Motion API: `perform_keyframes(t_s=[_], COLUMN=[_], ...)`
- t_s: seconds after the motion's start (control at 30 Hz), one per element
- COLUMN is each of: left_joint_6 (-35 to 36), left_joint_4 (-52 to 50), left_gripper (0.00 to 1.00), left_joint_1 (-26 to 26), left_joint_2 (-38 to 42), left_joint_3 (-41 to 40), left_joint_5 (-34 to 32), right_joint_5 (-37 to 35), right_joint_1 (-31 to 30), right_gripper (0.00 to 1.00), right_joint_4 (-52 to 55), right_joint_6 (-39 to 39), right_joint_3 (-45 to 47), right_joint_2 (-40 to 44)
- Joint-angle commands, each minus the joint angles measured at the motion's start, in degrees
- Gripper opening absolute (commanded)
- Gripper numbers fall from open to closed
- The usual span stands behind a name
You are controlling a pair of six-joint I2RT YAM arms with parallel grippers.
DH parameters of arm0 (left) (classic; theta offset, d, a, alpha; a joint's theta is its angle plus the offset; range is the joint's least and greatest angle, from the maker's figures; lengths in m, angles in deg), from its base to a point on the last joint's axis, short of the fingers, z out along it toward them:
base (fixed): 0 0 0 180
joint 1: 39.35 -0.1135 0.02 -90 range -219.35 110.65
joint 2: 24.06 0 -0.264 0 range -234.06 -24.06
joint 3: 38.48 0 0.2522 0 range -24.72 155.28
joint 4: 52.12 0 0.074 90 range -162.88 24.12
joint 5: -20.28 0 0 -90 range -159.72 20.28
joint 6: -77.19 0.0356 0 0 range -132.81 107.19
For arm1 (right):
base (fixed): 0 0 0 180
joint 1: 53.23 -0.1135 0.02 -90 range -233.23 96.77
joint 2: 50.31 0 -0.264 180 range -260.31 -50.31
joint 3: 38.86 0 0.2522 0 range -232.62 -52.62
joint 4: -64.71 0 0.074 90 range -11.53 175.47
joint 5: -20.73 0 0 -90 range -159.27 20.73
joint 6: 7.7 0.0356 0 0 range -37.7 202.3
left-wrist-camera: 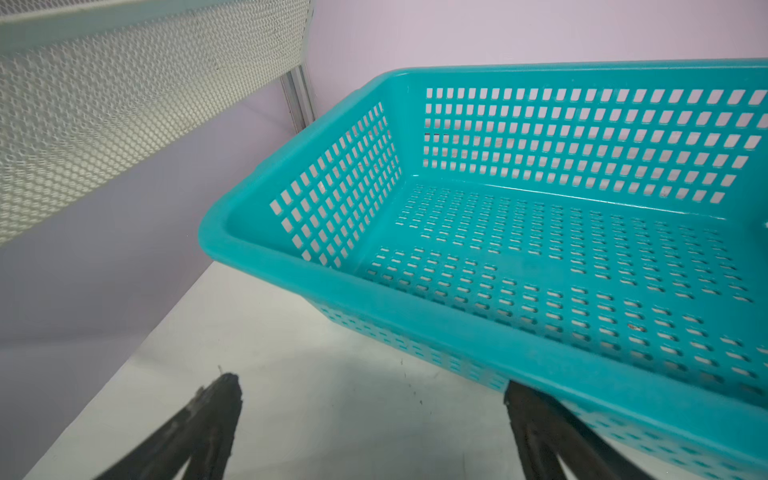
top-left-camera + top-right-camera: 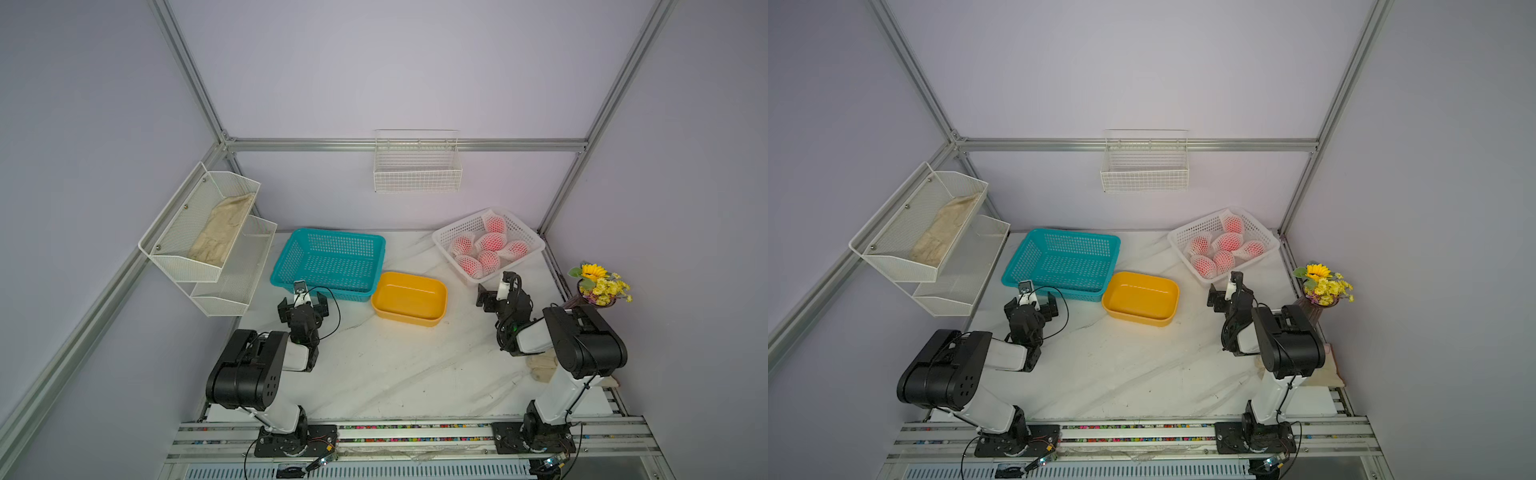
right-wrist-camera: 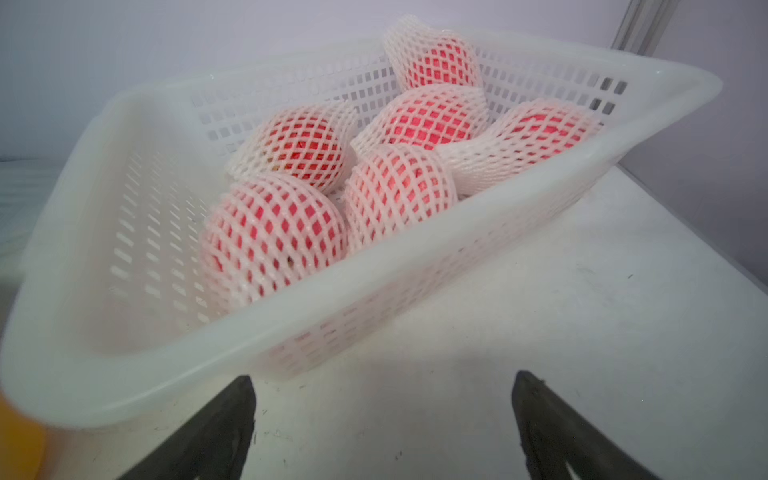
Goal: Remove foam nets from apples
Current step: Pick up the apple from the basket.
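Observation:
Several apples [image 2: 490, 243] [image 2: 1227, 241] lie piled in the white lattice basket [image 2: 536, 249] [image 2: 1173, 241] at the back right, each wrapped in a white foam net [image 3: 399, 187] and showing pink-red through the mesh. The nearest netted apple [image 3: 274, 232] rests against the basket's front wall [image 3: 249, 332]. My right gripper [image 2: 496, 286] [image 2: 1225, 291] [image 3: 383, 378] hovers just in front of that basket, open and empty. Over the table by the teal basket's front left corner, my left gripper [image 2: 302, 305] [image 2: 1034, 305] [image 1: 371, 384] is also open and holds nothing.
An empty teal basket [image 2: 332, 235] [image 1: 374, 291] stands at the back left, with an empty yellow tub [image 2: 409, 295] beside it. A white mesh rack [image 2: 199, 266] holding a cloth hangs on the left wall. A flower vase [image 2: 598, 286] stands at the right edge.

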State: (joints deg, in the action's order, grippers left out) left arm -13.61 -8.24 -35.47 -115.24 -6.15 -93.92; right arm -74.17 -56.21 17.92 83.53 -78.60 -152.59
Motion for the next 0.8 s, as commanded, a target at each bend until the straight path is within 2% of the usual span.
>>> perform_keyframes(t_s=[0.0,0.63,0.7,0.77], left_joint_6=[0.18,-0.23,-0.61,-0.69], left_joint_4=[1.46,0.44,-0.01,0.1], left_gripper=[1.0,1.0,1.0,1.0], left_joint_1=[-0.1,-0.49,-0.88,-0.97], left_joint_2=[0.05,0.12,0.38,0.46], left_joint_3=[1.67,2.17,2.17,2.03], left_joint_5=[0.13,0.7,1.22,1.35], right_joint_5=[-0.45,-0.75,-0.98,-1.67], right_joint_1=[0.26,0.21,0.17,0.13], right_gripper=[0.97,0.97,0.97,0.97], right_joint_4=[-0.09,-0.21,-3.62,-12.15], right_joint_6=[0.31,0.05,-0.42,-0.17], right_joint_3=[-0.73,-0.44,1.43,5.92], right_joint_2=[0.06,0.44,1.05,1.49])
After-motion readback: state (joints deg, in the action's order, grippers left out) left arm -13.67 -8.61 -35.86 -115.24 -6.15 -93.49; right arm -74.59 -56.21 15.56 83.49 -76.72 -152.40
